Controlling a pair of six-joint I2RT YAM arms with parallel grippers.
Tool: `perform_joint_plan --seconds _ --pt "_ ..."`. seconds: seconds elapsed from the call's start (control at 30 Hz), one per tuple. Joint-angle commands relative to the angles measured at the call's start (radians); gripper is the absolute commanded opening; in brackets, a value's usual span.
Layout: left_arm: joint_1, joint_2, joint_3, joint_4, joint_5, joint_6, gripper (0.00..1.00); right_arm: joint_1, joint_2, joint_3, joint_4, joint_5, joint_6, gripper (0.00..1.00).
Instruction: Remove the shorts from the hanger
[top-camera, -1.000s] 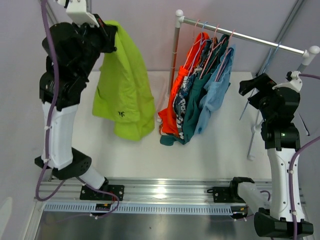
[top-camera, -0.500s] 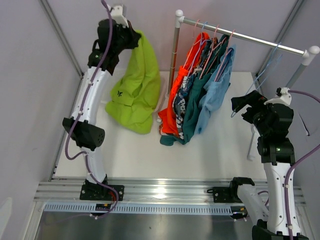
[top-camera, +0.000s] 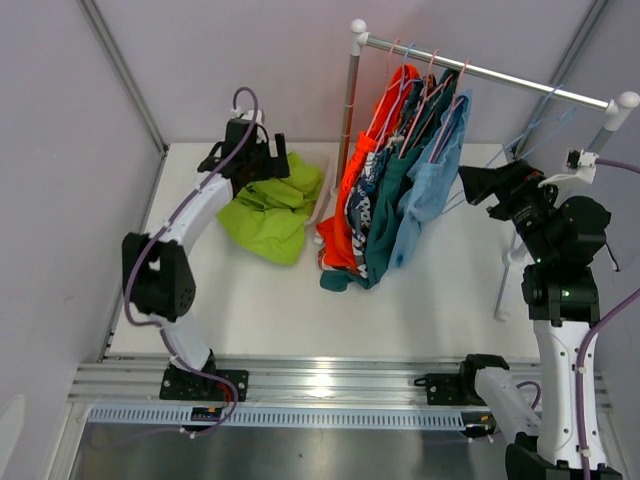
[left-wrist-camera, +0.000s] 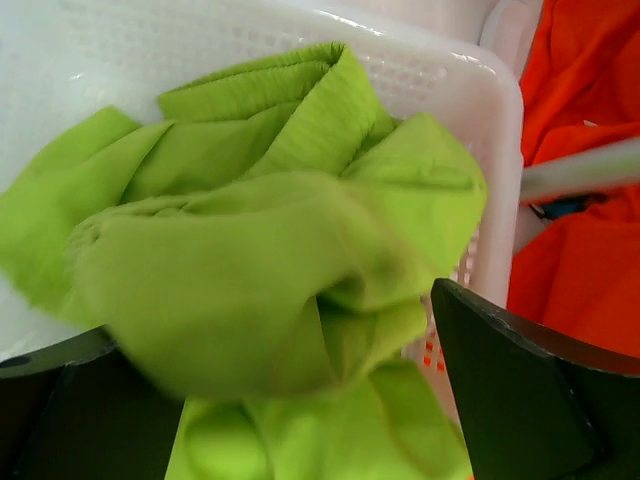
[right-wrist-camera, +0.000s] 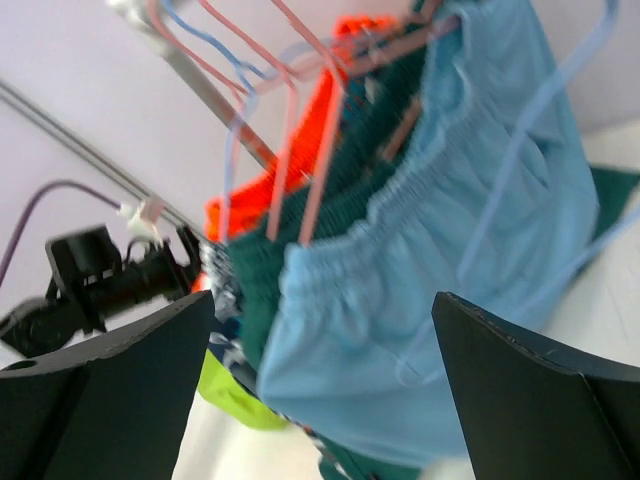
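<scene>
Lime green shorts (top-camera: 268, 208) crumpled in white basket (left-wrist-camera: 470, 90), left arm (top-camera: 190, 225) stretched low over them, left fingers (left-wrist-camera: 520, 390) spread apart, right arm (top-camera: 560, 290) raised toward light blue shorts (right-wrist-camera: 420, 300) hanging from rail (top-camera: 520, 82), right fingers (right-wrist-camera: 540, 380) apart

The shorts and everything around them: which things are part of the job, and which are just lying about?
Part of the job: lime green shorts, already off, lying on the white basket; light blue shorts, dark teal shorts, printed shorts, orange shorts, all hanging on pink and blue hangers; left gripper and right gripper, both open.
Just there: rail; empty blue hanger; table.
</scene>
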Motion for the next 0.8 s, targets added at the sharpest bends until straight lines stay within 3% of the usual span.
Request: perform_joint_plan --seconds 0.0,0.3,0.63,0.7,0.77 --pt "-0.032 -0.254 -0.078 0.072 -0.051 0.021 0.99 0.008 0.072 0.101 0.154 -0.044 0.044 0.99" --pt "-0.052 -0.550 -0.207 -0.108 -0.005 0.035 0.99 0.158 0.299 0.264 0.205 0.083 -0.013 0.99" --pt "-0.052 -0.771 -0.461 -0.079 0.032 0.084 0.99 0.203 0.436 0.301 0.217 0.229 -0.062 0.94" --pt "-0.052 -0.791 -0.504 -0.061 0.064 0.079 0.99 0.203 0.455 0.299 0.220 0.239 -0.073 0.91" --pt "-0.052 -0.812 -0.532 -0.031 0.078 0.069 0.99 0.203 0.476 0.295 0.220 0.249 -0.071 0.80"
